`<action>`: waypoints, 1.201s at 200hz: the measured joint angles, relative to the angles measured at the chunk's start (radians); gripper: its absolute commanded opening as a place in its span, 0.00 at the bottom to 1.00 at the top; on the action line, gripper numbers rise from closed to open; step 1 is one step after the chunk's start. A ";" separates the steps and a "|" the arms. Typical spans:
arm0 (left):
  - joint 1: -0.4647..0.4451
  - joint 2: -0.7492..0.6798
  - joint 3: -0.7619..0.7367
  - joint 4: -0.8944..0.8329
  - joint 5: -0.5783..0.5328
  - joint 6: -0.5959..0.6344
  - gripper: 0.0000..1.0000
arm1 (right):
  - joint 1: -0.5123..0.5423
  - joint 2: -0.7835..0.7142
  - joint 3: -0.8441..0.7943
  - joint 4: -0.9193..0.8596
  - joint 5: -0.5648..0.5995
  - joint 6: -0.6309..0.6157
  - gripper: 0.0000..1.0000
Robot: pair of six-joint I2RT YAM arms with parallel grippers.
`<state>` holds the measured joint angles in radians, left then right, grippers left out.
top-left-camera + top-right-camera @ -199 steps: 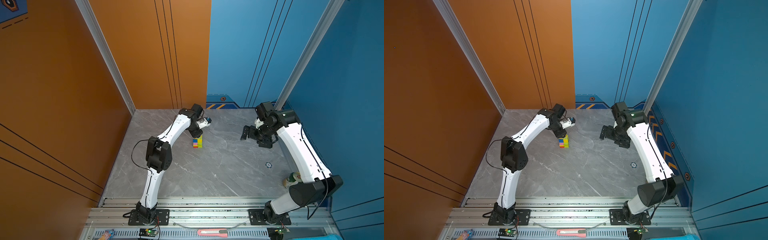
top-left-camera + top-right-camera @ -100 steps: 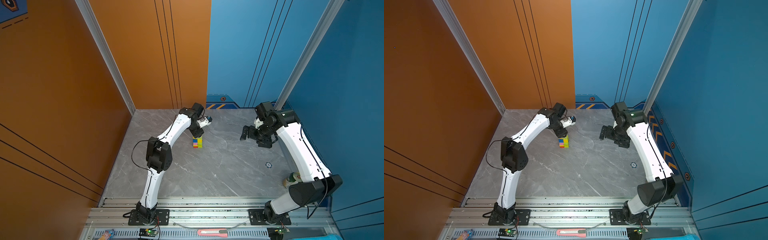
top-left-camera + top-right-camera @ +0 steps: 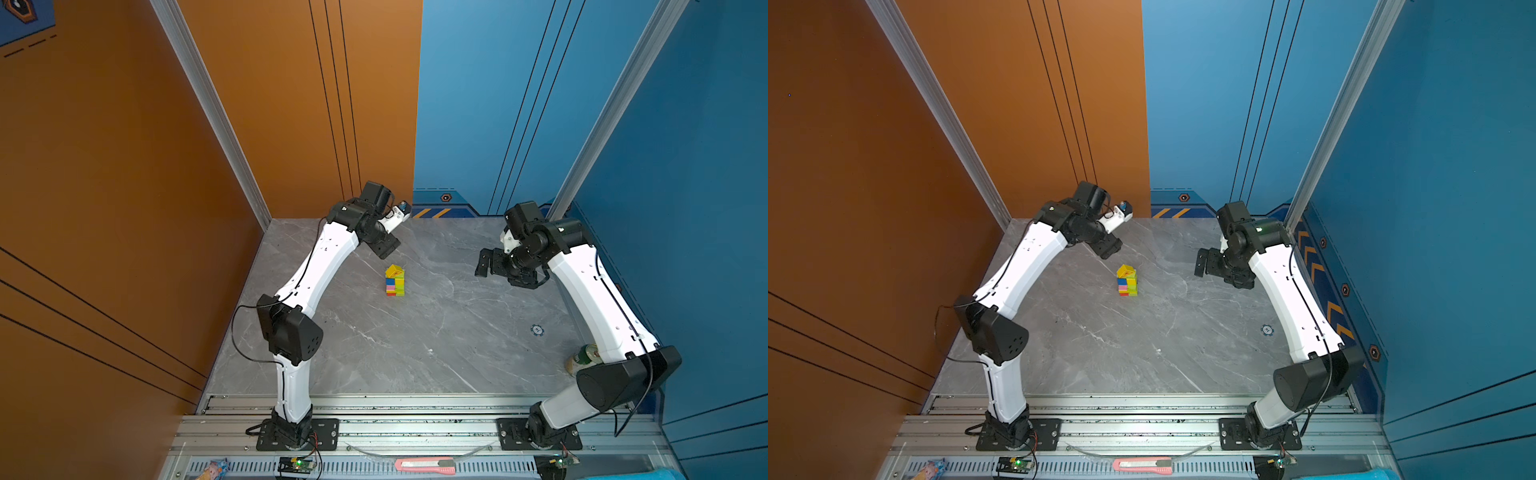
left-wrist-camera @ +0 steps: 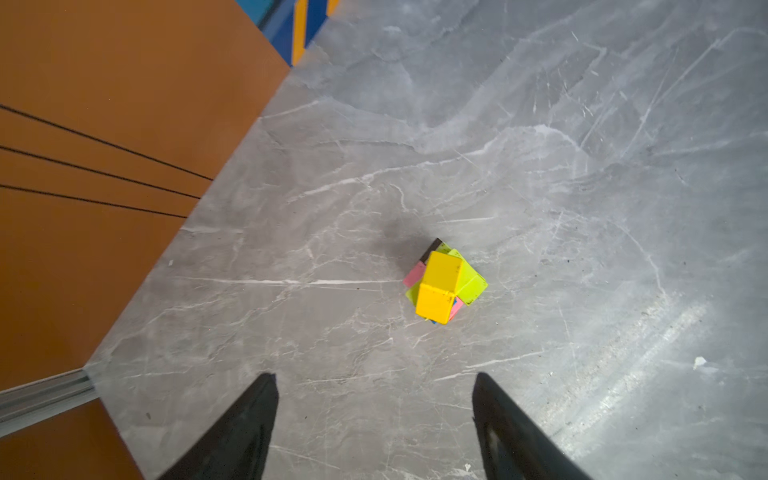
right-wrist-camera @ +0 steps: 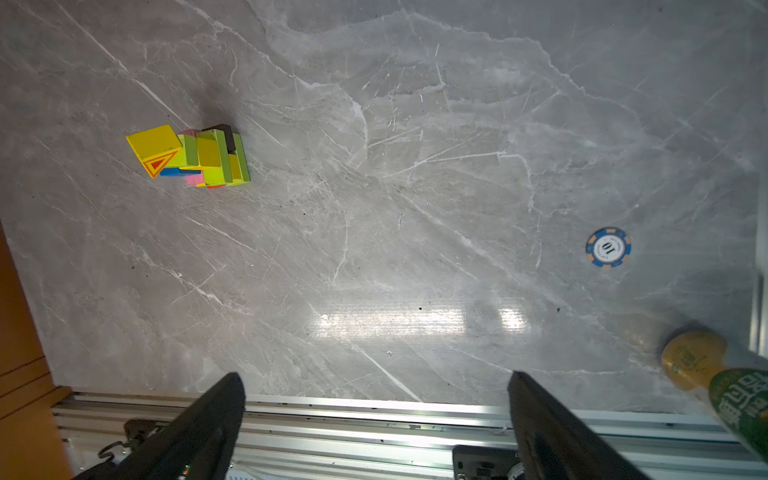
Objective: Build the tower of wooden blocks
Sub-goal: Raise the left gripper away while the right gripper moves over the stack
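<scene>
The tower (image 3: 395, 283) (image 3: 1128, 282) of wood blocks stands alone near the middle of the grey table: red, pink, blue, lime and yellow layers under a yellow triangular roof piece (image 3: 394, 271) (image 5: 154, 146). In the left wrist view the tower (image 4: 444, 286) shows from above, with nothing touching it. My left gripper (image 3: 384, 248) (image 4: 374, 376) hangs behind and left of the tower, raised, open and empty. Off to the tower's right hovers my right gripper (image 3: 484, 264) (image 5: 374, 374), wide open with nothing between its fingers.
A blue round chip (image 3: 537, 330) (image 5: 608, 247) lies at the right. Beside the right arm's base, a green-and-white can (image 3: 584, 357) (image 5: 727, 382). The aluminium rail (image 3: 415, 409) borders the table's front, with a pink box cutter (image 3: 424, 464) below. Orange and blue walls close in the sides.
My left gripper has opened and drawn up and back-left from the tower's top; the yellow roof piece stays on the tower. The right arm has moved slightly left.
</scene>
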<state>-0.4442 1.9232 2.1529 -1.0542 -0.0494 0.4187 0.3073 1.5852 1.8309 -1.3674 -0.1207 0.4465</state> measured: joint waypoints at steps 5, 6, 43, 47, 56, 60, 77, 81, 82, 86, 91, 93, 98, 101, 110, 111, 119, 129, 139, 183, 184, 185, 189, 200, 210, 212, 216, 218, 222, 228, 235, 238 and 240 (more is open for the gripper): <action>0.007 -0.024 -0.023 0.011 -0.005 -0.010 0.76 | 0.012 0.013 0.015 0.006 0.009 -0.012 0.98; 0.008 -0.027 -0.026 0.011 -0.006 -0.011 0.76 | 0.014 0.015 0.017 0.008 0.010 -0.015 0.98; 0.085 -0.254 -0.375 0.142 -0.011 -0.146 0.75 | 0.122 0.153 0.134 0.079 0.050 -0.140 0.83; 0.093 -0.280 -0.419 0.156 -0.010 -0.165 0.75 | 0.131 0.169 0.145 0.089 0.050 -0.152 0.82; 0.113 -0.350 -0.536 0.208 -0.010 -0.226 0.75 | 0.153 0.205 0.167 0.114 0.051 -0.183 0.79; 0.121 -0.384 -0.589 0.230 -0.010 -0.252 0.75 | 0.162 0.221 0.176 0.126 0.050 -0.195 0.78; 0.137 -0.522 -0.792 0.319 -0.011 -0.374 0.74 | 0.191 0.280 0.201 0.172 0.043 -0.241 0.75; 0.136 -0.557 -0.834 0.334 -0.010 -0.401 0.74 | 0.196 0.295 0.208 0.182 0.040 -0.251 0.75; 0.135 -0.562 -0.841 0.338 -0.010 -0.407 0.74 | 0.198 0.298 0.209 0.182 0.040 -0.253 0.75; 0.134 -0.592 -0.879 0.354 -0.009 -0.431 0.74 | 0.201 0.310 0.217 0.190 0.038 -0.260 0.75; 0.129 -0.626 -0.919 0.369 -0.006 -0.466 0.74 | 0.206 0.330 0.230 0.199 0.034 -0.268 0.76; 0.128 -0.640 -0.934 0.375 -0.006 -0.477 0.74 | 0.208 0.338 0.235 0.204 0.030 -0.271 0.77; 0.123 -0.669 -0.967 0.391 -0.003 -0.505 0.74 | 0.212 0.357 0.249 0.209 0.024 -0.277 0.78; 0.121 -0.684 -0.982 0.396 -0.003 -0.520 0.74 | 0.213 0.369 0.259 0.216 0.018 -0.280 0.80; 0.108 -0.726 -1.025 0.417 -0.002 -0.563 0.74 | 0.220 0.409 0.292 0.229 0.004 -0.290 0.84; 0.107 -0.728 -1.028 0.418 -0.002 -0.565 0.74 | 0.220 0.412 0.295 0.229 0.003 -0.291 0.84; 0.095 -0.751 -1.052 0.428 -0.003 -0.595 0.74 | 0.225 0.449 0.330 0.237 -0.010 -0.294 0.84; 0.086 -0.769 -1.073 0.441 -0.003 -0.624 0.74 | 0.233 0.500 0.379 0.246 -0.023 -0.293 0.84; 0.081 -0.779 -1.089 0.452 -0.005 -0.650 0.74 | 0.241 0.545 0.425 0.252 -0.027 -0.290 0.83; 0.127 -0.687 -1.040 0.486 -0.026 -0.693 0.72 | 0.278 0.680 0.560 0.260 -0.030 -0.230 0.84; 0.128 -0.683 -1.037 0.486 -0.026 -0.694 0.72 | 0.278 0.680 0.561 0.260 -0.030 -0.230 0.84; 0.131 -0.676 -1.030 0.486 -0.026 -0.694 0.72 | 0.278 0.680 0.561 0.260 -0.031 -0.229 0.84; 0.139 -0.652 -1.011 0.489 -0.026 -0.694 0.72 | 0.278 0.681 0.561 0.260 -0.033 -0.224 0.85; 0.160 -0.579 -0.947 0.495 -0.026 -0.696 0.71 | 0.274 0.681 0.566 0.259 -0.035 -0.213 0.87; 0.174 -0.512 -0.888 0.504 -0.022 -0.696 0.71 | 0.269 0.680 0.571 0.258 -0.036 -0.207 0.89; 0.177 -0.499 -0.875 0.504 -0.021 -0.696 0.71 | 0.268 0.679 0.571 0.258 -0.036 -0.206 0.89; 0.180 -0.471 -0.850 0.512 -0.017 -0.696 0.71 | 0.266 0.678 0.571 0.256 -0.036 -0.204 0.89; 0.182 -0.456 -0.836 0.512 -0.015 -0.696 0.71 | 0.266 0.677 0.571 0.256 -0.036 -0.203 0.89; 0.185 -0.435 -0.814 0.515 -0.010 -0.696 0.70 | 0.263 0.676 0.571 0.253 -0.036 -0.201 0.89; 0.189 -0.394 -0.776 0.518 -0.002 -0.696 0.70 | 0.261 0.674 0.571 0.249 -0.036 -0.198 0.89; 0.191 -0.349 -0.733 0.519 0.006 -0.695 0.69 | 0.259 0.671 0.571 0.243 -0.036 -0.195 0.89; 0.191 -0.324 -0.711 0.518 0.009 -0.695 0.68 | 0.258 0.669 0.571 0.241 -0.035 -0.192 0.89; 0.191 -0.312 -0.698 0.519 0.012 -0.694 0.68 | 0.257 0.668 0.571 0.238 -0.035 -0.191 0.89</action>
<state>-0.2531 1.6108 1.4548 -0.5354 -0.0372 -0.2756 0.5648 2.2532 2.4023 -1.1290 -0.1558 0.2558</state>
